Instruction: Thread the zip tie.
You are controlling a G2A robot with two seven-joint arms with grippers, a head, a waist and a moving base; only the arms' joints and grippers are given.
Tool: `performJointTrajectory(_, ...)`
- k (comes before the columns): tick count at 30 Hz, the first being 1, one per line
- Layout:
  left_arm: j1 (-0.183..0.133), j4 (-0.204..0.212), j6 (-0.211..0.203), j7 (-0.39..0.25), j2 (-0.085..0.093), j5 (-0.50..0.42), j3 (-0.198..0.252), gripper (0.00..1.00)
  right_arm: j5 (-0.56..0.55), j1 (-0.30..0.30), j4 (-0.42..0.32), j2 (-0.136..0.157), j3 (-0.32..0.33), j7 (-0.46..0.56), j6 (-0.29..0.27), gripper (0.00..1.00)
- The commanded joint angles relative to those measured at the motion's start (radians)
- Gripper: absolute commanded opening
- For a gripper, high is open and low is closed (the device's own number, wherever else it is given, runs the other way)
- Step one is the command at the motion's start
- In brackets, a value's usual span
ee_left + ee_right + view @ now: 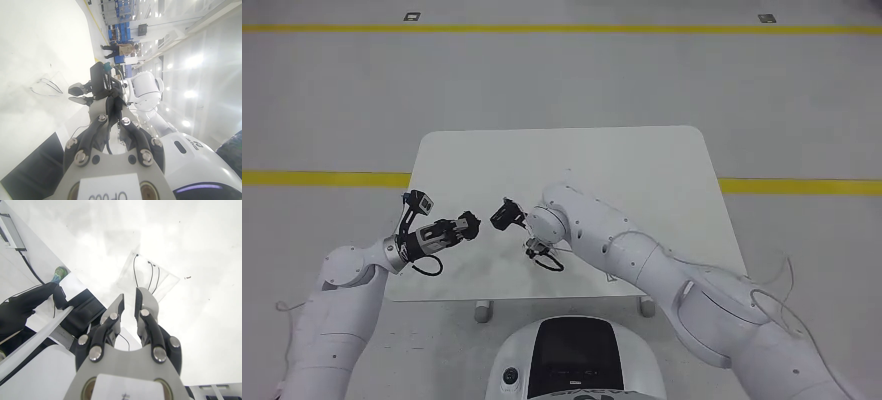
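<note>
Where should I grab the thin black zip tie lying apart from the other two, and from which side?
Probably pinch that zip tie mid-strap, coming straight down from above: it lies flat on the clear plastic sheet, with room either side for the open right gripper.

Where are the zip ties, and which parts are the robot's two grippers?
zip ties point(133, 271), right wrist view, on one tie's black strap.
right gripper point(130, 297), right wrist view, midway between its fingertips.
left gripper point(472, 223), top view, at its dark front end.
</note>
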Motion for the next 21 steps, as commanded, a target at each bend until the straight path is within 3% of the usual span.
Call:
performJointTrajectory(1,0.000,0.000,0.000,0.000,0.000,0.000,0.000,0.00,-0.003,-0.006,0.019,-0.006,-0.005,-0.013,-0.024,0.00)
performJointTrajectory(9,0.000,0.000,0.000,0.000,0.000,0.000,0.000,0.00,-0.026,0.000,0.120,-0.053,-0.033,-0.026,-0.058,0.00)
performJointTrajectory(21,0.000,0.000,0.000,0.000,0.000,0.000,0.000,0.00,-0.003,0.026,0.240,-0.118,-0.040,0.042,-0.101,0.00)
